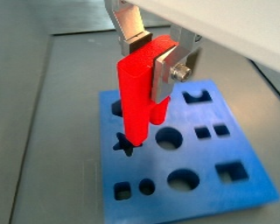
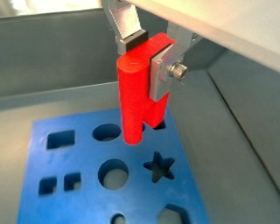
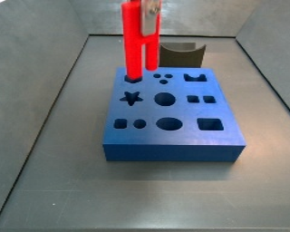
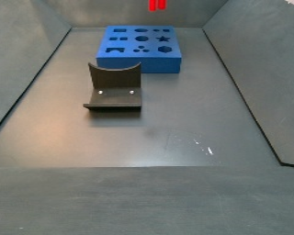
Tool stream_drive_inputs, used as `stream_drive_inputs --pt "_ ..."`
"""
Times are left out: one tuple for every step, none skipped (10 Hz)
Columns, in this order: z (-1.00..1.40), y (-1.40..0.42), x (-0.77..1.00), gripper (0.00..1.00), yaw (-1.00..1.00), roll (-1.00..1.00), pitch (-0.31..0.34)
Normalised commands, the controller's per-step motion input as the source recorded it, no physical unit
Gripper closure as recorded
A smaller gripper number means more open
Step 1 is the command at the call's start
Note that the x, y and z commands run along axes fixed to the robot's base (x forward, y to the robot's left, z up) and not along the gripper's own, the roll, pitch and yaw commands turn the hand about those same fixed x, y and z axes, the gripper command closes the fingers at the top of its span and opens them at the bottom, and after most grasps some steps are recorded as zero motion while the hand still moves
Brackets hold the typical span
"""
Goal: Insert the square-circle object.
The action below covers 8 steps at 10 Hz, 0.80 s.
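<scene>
My gripper [image 1: 149, 59] is shut on a red piece with two prongs [image 1: 136, 92], held upright; both show in both wrist views [image 2: 149, 54] [image 2: 133, 92]. The prong ends hang over the big blue slab with shaped holes [image 1: 206, 199], close to its star hole [image 1: 127, 144] and a round hole [image 2: 108, 133]. In a side view the red piece [image 3: 135, 41] stands over the slab's rear left part [image 3: 172, 149]. No small dark squarish block with a scooped top shows apart from the fixture; the square-circle object is the red piece in my gripper.
The dark fixture [image 4: 113, 89] stands on the grey floor in front of the slab [image 4: 137, 62]; it also shows behind the slab in a side view [image 3: 180, 53]. Grey sloping walls [image 3: 62, 109] enclose the floor.
</scene>
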Motion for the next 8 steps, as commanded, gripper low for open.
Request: stream_drive_inputs --pt "-0.34 -0.06 0.00 1.00 -1.00 -0.05 -0.037" --pt "-0.35 -0.06 0.00 1.00 -1.00 -0.05 -0.040" --pt "-0.38 -0.06 0.00 1.00 -1.00 -0.04 -0.061" --pt "-0.31 -0.19 0.00 1.00 -0.95 0.00 -0.013" --pt "-0.29 -0.32 0.00 1.00 -0.88 0.00 -0.016" --pt "-0.33 -0.43 -0.04 1.00 -0.72 0.00 -0.006" --pt "-0.34 -0.35 -0.25 1.00 -0.55 0.00 -0.003" --pt "-0.33 -0.31 -0.27 1.00 -0.43 0.00 0.000"
